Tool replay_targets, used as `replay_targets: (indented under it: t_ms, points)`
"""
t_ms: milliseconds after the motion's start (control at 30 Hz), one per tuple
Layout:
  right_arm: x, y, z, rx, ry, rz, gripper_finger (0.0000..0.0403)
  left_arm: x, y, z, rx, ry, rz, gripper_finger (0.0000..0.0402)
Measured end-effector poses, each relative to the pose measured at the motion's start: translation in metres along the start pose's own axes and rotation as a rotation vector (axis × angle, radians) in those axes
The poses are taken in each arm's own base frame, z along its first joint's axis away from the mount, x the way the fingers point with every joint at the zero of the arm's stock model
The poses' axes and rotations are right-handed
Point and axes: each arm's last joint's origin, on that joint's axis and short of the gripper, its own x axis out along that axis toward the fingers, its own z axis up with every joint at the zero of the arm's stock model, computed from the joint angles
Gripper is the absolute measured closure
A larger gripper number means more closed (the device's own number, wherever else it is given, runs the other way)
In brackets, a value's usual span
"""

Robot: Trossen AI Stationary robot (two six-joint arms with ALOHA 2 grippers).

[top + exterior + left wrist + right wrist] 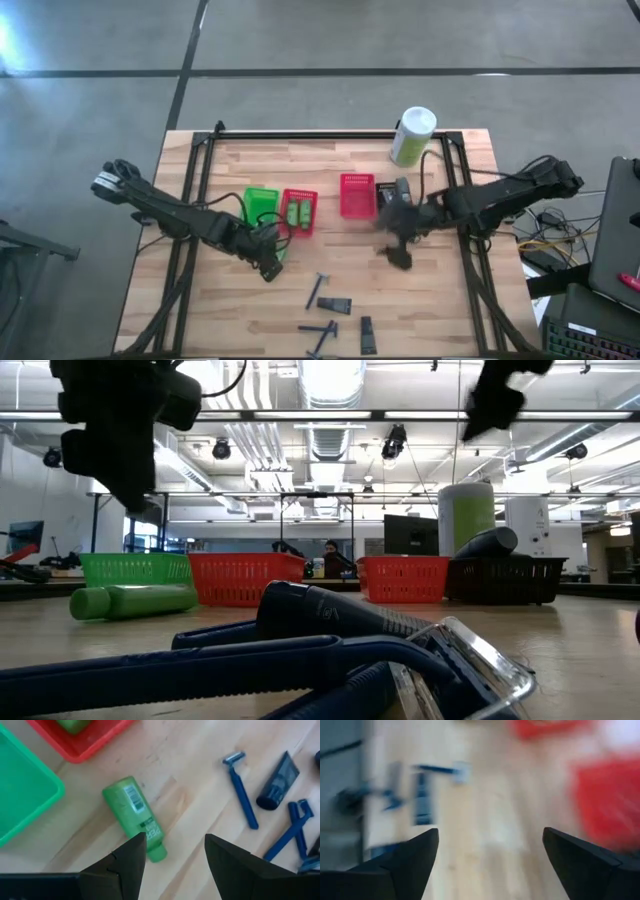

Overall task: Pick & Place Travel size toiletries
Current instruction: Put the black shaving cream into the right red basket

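A bright green little bottle [131, 812] lies on its side on the wood, cap end toward my left gripper [172, 855]. That gripper is open and hangs above it [120, 450], touching nothing. Two more green bottles lie in a red basket [298, 213]. Blue T-shaped razors [241, 790] and a dark wedge tube [277, 782] lie near the table's near edge [330, 305]. A dark grey rounded container [485, 543] sits in the black basket [505, 580]. My right gripper [490, 850] is open and empty, over bare wood near the table's middle [400, 250].
A green basket [262, 203], a second red basket [357, 195] and the black basket [388, 192] stand in a row across the table's middle. The tall pale green canister with a white cap [412, 135] stands at the far right. Bare wood lies between the baskets and the razors.
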Motion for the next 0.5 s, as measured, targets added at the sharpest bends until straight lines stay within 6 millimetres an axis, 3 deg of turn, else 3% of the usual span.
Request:
replay_targets:
  t_ms: [100, 267, 367, 500]
  points:
    - [0.02, 0.015, 0.007, -0.175, -0.022, 0.099, 0.0067, -0.001, 0.001, -0.003, 0.004, 0.044, -0.007, 0.0195]
    - [0.041, 0.018, 0.018, -0.147, 0.07, 0.12, 0.0094, -0.007, -0.002, -0.011, 0.029, 0.046, -0.024, 0.0195]
    - [0.046, 0.023, 0.019, -0.047, 0.159, 0.102, 0.0107, -0.011, -0.002, -0.013, 0.036, 0.04, -0.028, 0.0195]
    - [0.064, 0.029, 0.011, 0.295, 0.296, 0.02, 0.012, -0.015, 0.003, -0.015, 0.084, 0.04, 0.013, 0.0195]
